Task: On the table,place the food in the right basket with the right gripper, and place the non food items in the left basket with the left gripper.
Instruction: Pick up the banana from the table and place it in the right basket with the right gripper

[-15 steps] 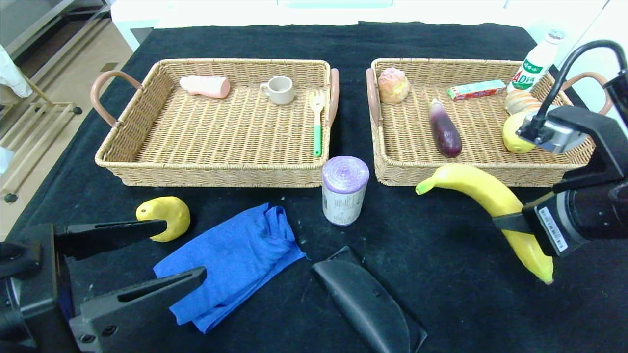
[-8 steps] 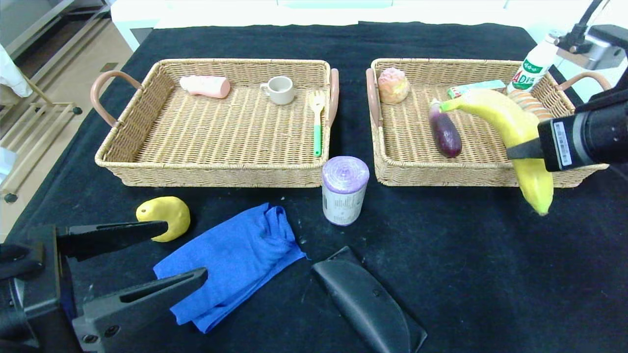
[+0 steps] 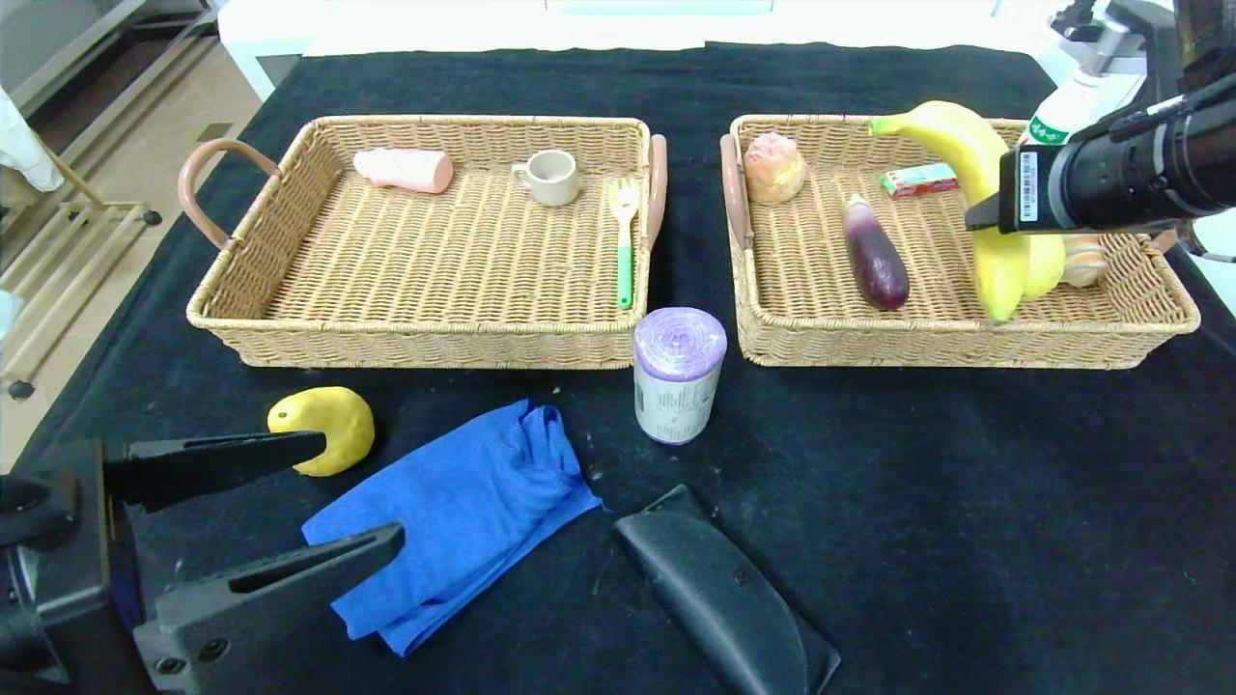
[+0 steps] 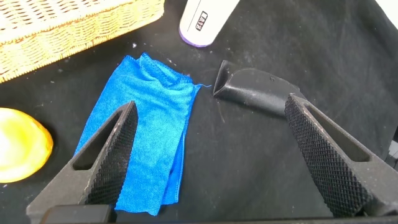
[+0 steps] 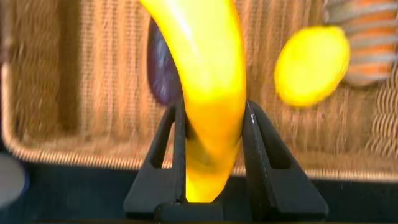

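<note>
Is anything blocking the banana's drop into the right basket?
Nothing visible blocks it. The right gripper holds the banana over the right basket; the eggplant and lemon lie to either side.

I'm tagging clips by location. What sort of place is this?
Probably a lab or test room set up for sorting, not a home kitchen: a table draped in black cloth, two wicker baskets holding assorted props, and bare flooring with a metal rack to the side.

Two baskets (image 3: 232,323) (image 3: 763,338), two lemons (image 3: 323,425) (image 3: 1048,265), one banana (image 3: 975,164).
</note>
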### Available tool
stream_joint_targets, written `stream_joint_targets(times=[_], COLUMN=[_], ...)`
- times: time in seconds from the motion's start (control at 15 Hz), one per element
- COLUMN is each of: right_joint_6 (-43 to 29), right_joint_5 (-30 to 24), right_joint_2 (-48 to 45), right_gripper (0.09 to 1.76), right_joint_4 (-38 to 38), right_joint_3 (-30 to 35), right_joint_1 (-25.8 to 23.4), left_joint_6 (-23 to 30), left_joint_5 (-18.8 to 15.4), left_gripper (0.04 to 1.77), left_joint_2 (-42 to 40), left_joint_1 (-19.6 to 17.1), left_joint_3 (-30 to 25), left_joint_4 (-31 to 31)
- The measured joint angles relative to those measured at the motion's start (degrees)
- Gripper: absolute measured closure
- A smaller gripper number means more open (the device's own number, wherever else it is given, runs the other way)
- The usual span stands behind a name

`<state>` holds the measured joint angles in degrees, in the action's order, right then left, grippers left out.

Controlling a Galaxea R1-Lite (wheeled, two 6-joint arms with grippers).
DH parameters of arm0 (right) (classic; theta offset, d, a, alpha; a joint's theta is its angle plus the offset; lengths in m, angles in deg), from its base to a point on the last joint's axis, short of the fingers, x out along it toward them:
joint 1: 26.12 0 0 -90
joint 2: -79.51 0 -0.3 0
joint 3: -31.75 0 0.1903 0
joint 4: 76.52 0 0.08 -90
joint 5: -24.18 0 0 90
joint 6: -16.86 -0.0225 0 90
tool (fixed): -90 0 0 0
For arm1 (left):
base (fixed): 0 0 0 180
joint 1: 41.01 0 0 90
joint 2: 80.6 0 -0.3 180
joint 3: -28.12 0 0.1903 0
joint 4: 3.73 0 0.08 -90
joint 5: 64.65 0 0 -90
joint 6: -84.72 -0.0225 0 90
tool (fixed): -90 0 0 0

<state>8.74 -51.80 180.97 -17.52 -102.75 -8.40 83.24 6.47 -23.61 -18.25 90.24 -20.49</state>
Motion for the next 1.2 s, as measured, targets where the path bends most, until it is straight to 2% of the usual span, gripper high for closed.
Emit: stream_joint_targets(times=[0.47, 0.8, 1.0, 1.2], right_joint_6=[-0.2, -0.1, -0.1, 0.1], right_joint_5=[1.5, 2.3, 2.3, 2.4], right_joint_2=[6.4, 8.2, 8.2, 8.0], right_gripper=[1.24, 1.24, 0.88, 0.64], right_joint_4=[-12.9, -14.2, -14.2, -13.9], right_joint_3=[-1.7, -1.7, -1.7, -1.7], right_joint_1=[-2.5, -2.9, -3.0, -3.0], left_joint_6=[0.0, -0.1, -0.1, -0.1], left_joint_5=[0.0, 0.0, 0.0, 0.0], left_gripper=[0.09, 0.09, 0.09, 0.09], left_joint_2=[-0.1, -0.3, -0.4, -0.4], left_joint_1=[-0.1, -0.2, -0.2, -0.2], left_joint_3=[0.2, 0.2, 0.2, 0.2], left_joint_4=[0.0, 0.1, 0.1, 0.1])
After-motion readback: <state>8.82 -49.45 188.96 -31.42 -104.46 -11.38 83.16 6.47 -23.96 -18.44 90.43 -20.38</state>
